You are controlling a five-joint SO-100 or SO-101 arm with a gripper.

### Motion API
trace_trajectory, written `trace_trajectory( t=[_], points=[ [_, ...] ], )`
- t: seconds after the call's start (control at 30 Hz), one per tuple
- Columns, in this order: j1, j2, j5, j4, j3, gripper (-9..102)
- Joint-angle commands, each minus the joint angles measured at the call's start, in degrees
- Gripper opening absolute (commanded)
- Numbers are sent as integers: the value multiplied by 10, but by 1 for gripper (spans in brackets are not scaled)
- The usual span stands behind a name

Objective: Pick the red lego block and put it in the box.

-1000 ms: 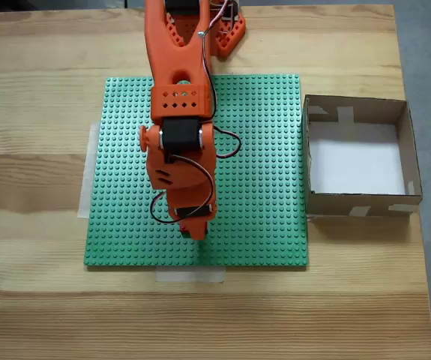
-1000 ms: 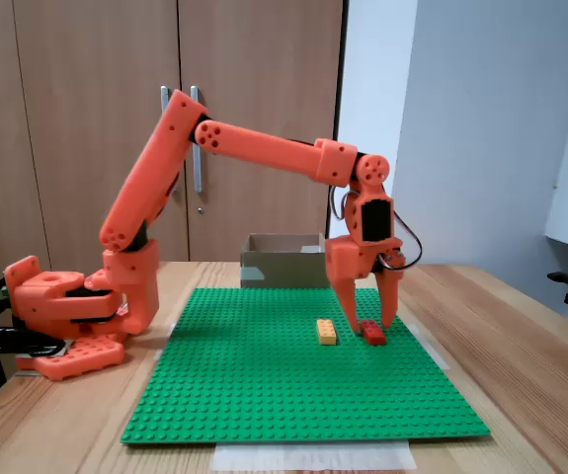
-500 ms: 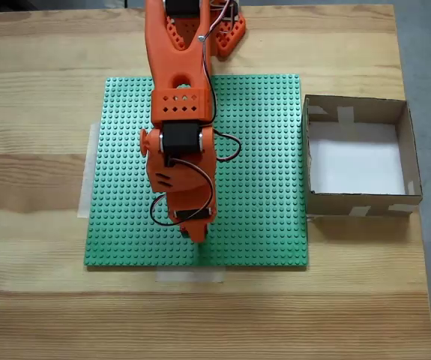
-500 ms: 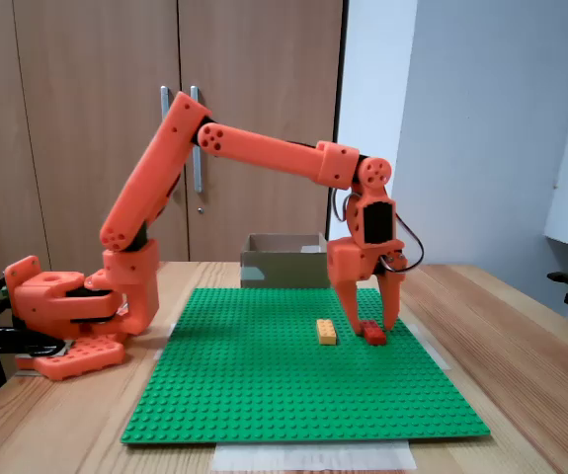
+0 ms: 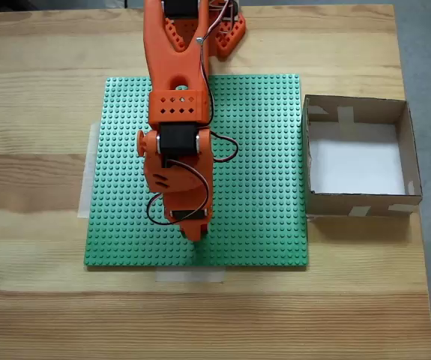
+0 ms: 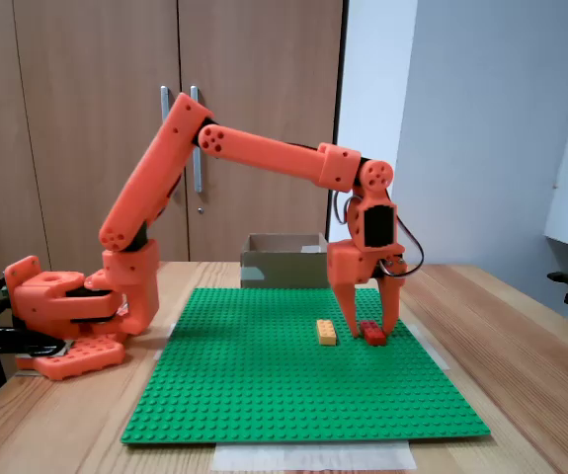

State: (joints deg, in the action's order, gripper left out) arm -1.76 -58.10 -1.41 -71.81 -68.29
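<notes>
In a fixed view from the side, the red lego block [image 6: 372, 333] lies on the green baseplate [image 6: 264, 385], right of an orange-yellow brick [image 6: 326, 332]. My gripper [image 6: 370, 330] points straight down over the red block. One finger stands on each side of it, part open with a small gap left beside it, and the block rests on the plate. In a fixed view from above, the arm covers both bricks, and the gripper [image 5: 193, 233] is near the front edge of the baseplate [image 5: 260, 150]. The box [image 5: 357, 204] stands right of the plate with its white floor bare.
In the side view the box [image 6: 282, 267] is behind the plate, past the arm. The arm's orange base [image 6: 66, 316] sits at the plate's left end. Wooden table [image 5: 35, 300] surrounds the plate, with tape strips at its edges.
The fingers have stayed part open around the red block. From above, the wrist has hardly shifted. The bricks have stayed in place.
</notes>
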Motion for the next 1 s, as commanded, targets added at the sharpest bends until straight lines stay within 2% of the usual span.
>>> trace_trajectory(
  t=[0.0,0.5,0.6,0.97],
  points=[
    [2,-3,-4,1,21,14],
    [6,-4,-12,-8,26,5],
    [8,-10,-13,-16,27,-1],
    [26,-98,-1,-23,14,-1]
  ],
)
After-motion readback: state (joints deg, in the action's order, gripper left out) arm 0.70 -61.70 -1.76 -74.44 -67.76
